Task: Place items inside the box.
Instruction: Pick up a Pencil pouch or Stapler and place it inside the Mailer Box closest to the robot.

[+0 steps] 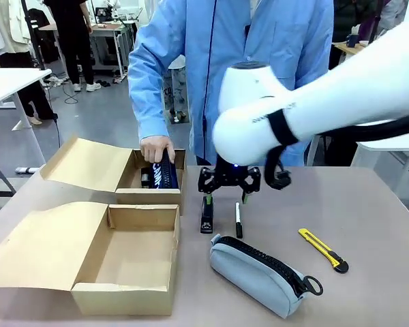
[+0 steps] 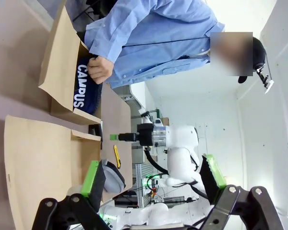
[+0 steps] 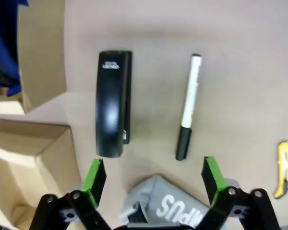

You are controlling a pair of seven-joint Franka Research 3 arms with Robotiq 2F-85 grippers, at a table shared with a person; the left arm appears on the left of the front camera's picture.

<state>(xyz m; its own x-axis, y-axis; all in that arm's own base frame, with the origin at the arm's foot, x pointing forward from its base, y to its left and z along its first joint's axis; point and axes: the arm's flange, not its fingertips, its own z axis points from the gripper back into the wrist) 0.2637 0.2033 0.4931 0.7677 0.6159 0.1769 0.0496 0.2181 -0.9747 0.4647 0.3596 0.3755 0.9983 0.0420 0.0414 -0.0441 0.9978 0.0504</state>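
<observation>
In the front view my right gripper [image 1: 226, 197] hangs open just above a black stapler [image 1: 206, 216] and a black-and-white marker pen [image 1: 238, 221] lying side by side on the table. The right wrist view shows the stapler [image 3: 113, 103] and marker [image 3: 188, 108] ahead of my open right gripper [image 3: 153, 175], with nothing between its fingers. A grey zip pouch [image 1: 259, 272] and a yellow-black utility knife [image 1: 324, 250] lie nearer. A person's hand [image 1: 157, 146] holds a navy pouch [image 1: 167, 172] in the far box [image 1: 150, 194]. My left gripper [image 2: 152, 176] stands open and holds nothing.
A second open cardboard box [image 1: 123, 289] sits at the front left with its lid flap spread leftwards. The person in a blue coat stands at the far edge. My right arm's white body crosses the upper right of the front view.
</observation>
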